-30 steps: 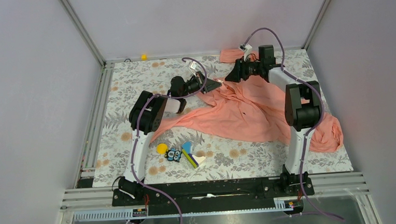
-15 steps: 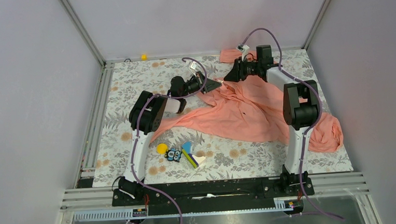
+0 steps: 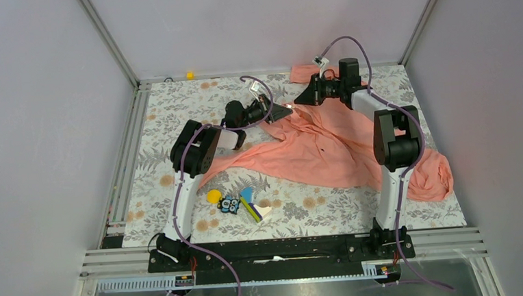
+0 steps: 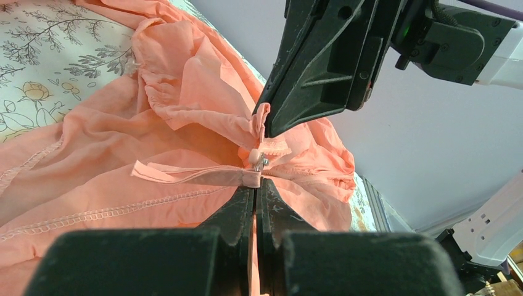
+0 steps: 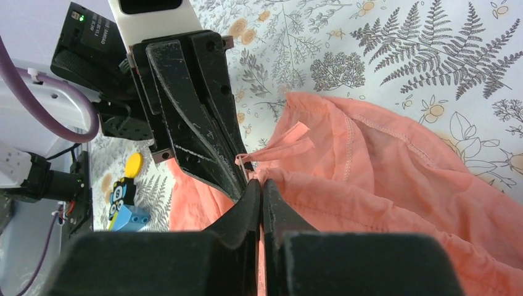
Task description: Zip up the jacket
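Right jaws, clamped on the jacket (image 3: 327, 147) just above its zip slider (image 4: 257, 159), have eased toward left jaws pinching the hem below it, jacket sprawled across the counter (image 3: 164, 109), zip barely begun.

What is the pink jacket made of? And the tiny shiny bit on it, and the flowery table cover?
The jacket looks like thin, soft woven cloth with a matte finish: it crumples into fine folds and shows stitched seams. The zipper slider seems to be metal, since it glints silvery, though it is small. The table cover looks like printed cloth or vinyl; it is flat and matte, so it is hard to tell which.
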Controlling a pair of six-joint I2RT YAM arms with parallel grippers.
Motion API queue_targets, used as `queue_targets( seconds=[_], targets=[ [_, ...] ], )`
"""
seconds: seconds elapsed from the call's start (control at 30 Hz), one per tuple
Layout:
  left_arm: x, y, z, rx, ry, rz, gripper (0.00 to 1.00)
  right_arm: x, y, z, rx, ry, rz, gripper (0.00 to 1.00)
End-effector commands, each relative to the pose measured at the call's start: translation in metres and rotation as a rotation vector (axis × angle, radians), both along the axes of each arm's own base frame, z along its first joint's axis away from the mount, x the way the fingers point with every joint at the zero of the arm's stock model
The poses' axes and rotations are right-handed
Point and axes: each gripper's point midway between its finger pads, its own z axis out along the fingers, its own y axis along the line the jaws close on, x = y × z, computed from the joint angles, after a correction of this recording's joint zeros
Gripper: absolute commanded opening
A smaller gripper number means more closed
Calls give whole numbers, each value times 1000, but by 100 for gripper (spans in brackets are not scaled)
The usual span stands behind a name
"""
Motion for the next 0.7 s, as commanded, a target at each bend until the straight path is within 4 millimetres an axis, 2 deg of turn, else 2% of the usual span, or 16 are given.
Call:
queue_targets(
  seconds=[0.0, 0.27, 0.5, 0.67],
  targets=[
    [-1, -4, 19, -30, -81, -5, 0, 3, 10, 25, 76, -50, -2, 0],
    [-3, -8, 21, -34, -92, -1, 0, 6, 11, 39, 186, -52, -93, 0],
    [-2, -10, 18, -23, -87, -7, 0, 3, 19, 55, 322, -29, -33, 0],
    [-8, -16, 19, -15, -111, -18, 0, 5, 21, 53, 345, -5, -25, 0]
  ],
)
